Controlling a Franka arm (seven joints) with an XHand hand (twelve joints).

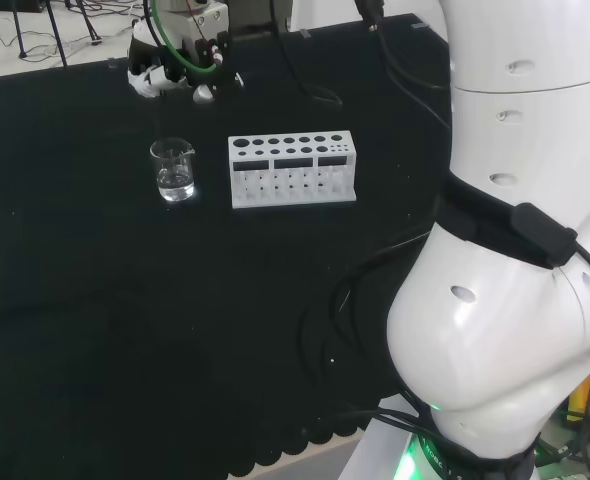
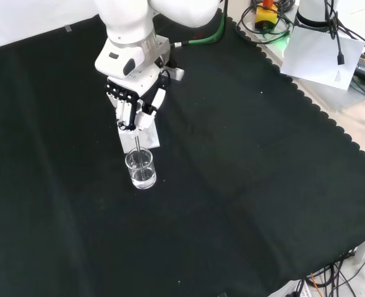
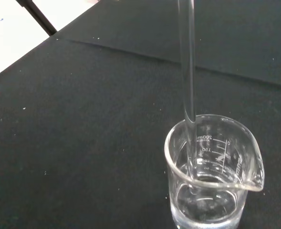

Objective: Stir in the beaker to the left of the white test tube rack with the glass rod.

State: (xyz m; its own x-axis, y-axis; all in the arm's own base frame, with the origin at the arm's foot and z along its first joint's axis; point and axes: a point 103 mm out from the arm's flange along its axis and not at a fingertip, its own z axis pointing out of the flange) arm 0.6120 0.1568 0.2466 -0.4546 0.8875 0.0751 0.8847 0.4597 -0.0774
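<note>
Clear and close in the wrist view, the glass rod (image 3: 188, 71) comes down into the beaker (image 3: 212, 176). Its tip is inside, near the wall away from the spout. Some clear water sits in the bottom of the beaker, and the rod's tip looks like it reaches down to the water.

From the front view, the hand (image 2: 135, 102) hangs right above the beaker (image 2: 140, 168). Its fingers (image 2: 127, 114) are curled around the top of the rod (image 2: 137, 143) and hold it. The rod stands almost straight up, with its low end in the beaker.

From the head view, the beaker (image 1: 174, 169) stands on the table (image 1: 125, 320), which has a black cloth on it. The beaker is just to the left of the white test tube rack (image 1: 292, 168), with a small gap between them. The hand (image 1: 175, 65) is above and behind the beaker. The rack has rows of round holes on top. The arm's big white links (image 1: 515, 250) are on the right of that view.
</note>
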